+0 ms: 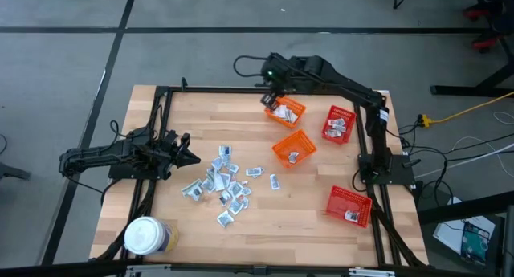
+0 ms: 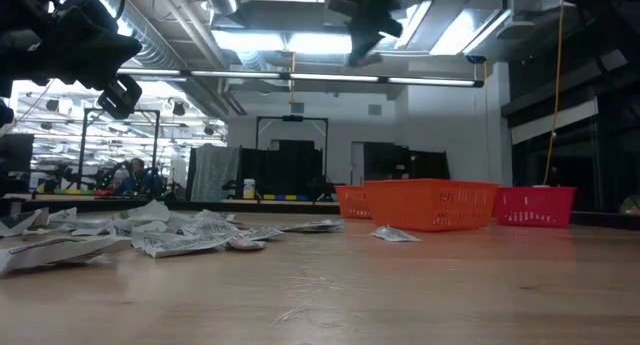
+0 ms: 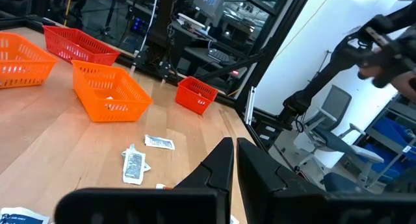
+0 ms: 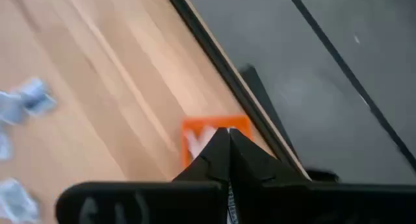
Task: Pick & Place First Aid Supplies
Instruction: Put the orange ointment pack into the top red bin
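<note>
Several small silvery sachets [image 1: 221, 181] lie flat in a loose pile on the wooden table, also seen in the low view [image 2: 150, 235]. My left gripper [image 1: 193, 157] hovers just left of the pile, pointing at it, fingers shut [image 3: 235, 160] and holding nothing I can see. My right gripper [image 1: 269, 96] hangs high over the far orange basket [image 1: 285, 110], which holds a few sachets. It is shut [image 4: 229, 136], with a pale sliver between its fingers. My right gripper points down from above, and a thin pale strip [image 4: 230, 201] shows pinched between its two fingers, apparently a sachet. The fingers hide most of it, so which part they hold cannot be told. It is lifted clear, over the orange basket [image 4: 214, 130].
A second orange basket [image 1: 293, 147] sits mid-table, a red basket [image 1: 339, 123] to the right of the far orange one, and another red basket [image 1: 349, 205] near the right front corner. A white-lidded jar [image 1: 146, 237] stands at the near left corner. Black frame rails run along both sides.
</note>
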You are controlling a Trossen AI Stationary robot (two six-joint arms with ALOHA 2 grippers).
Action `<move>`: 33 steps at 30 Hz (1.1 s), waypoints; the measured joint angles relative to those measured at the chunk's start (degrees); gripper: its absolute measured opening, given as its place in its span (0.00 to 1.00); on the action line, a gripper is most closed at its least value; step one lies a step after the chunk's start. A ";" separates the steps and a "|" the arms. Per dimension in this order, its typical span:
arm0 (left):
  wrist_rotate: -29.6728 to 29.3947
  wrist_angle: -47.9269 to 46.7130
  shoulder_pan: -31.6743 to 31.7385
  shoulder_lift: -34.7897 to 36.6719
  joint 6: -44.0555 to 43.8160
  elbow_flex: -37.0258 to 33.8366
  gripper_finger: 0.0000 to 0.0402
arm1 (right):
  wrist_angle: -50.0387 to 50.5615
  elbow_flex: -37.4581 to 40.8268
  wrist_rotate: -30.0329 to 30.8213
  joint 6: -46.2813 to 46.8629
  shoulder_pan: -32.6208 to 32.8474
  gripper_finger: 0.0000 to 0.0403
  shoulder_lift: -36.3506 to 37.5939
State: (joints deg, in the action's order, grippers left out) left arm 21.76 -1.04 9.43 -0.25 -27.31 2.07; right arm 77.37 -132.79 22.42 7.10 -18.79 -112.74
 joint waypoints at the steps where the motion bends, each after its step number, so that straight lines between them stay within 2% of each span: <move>1: -0.02 -0.01 -0.01 0.01 0.01 -0.01 0.04 | 1.89 0.02 0.34 -0.01 -0.35 0.01 0.16; 9: 0.00 0.00 -0.02 0.02 0.00 -0.02 0.04 | 11.82 0.07 1.64 -1.74 -2.37 0.01 1.42; 13: -0.02 0.00 -0.01 0.02 0.00 -0.01 0.04 | 10.97 2.67 2.48 -2.71 -3.38 0.01 5.22; 16: -0.02 0.00 -0.01 0.02 0.01 -0.01 0.04 | 6.71 11.32 2.93 -3.05 -4.05 0.01 11.26; 24: 0.00 0.00 0.00 0.02 0.00 0.00 0.04 | -5.19 42.60 3.69 2.87 -4.74 0.01 30.71; 28: 0.00 0.00 0.00 0.02 0.00 -0.01 0.04 | -6.99 55.71 3.54 8.34 -4.71 0.01 37.43; 33: 0.00 0.00 0.00 0.02 0.00 -0.02 0.04 | -8.90 68.44 3.79 12.09 -4.74 0.01 42.17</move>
State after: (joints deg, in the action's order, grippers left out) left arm 21.76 -1.04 9.43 -0.23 -27.31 2.04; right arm 68.47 -64.36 26.21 19.19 -23.53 -70.57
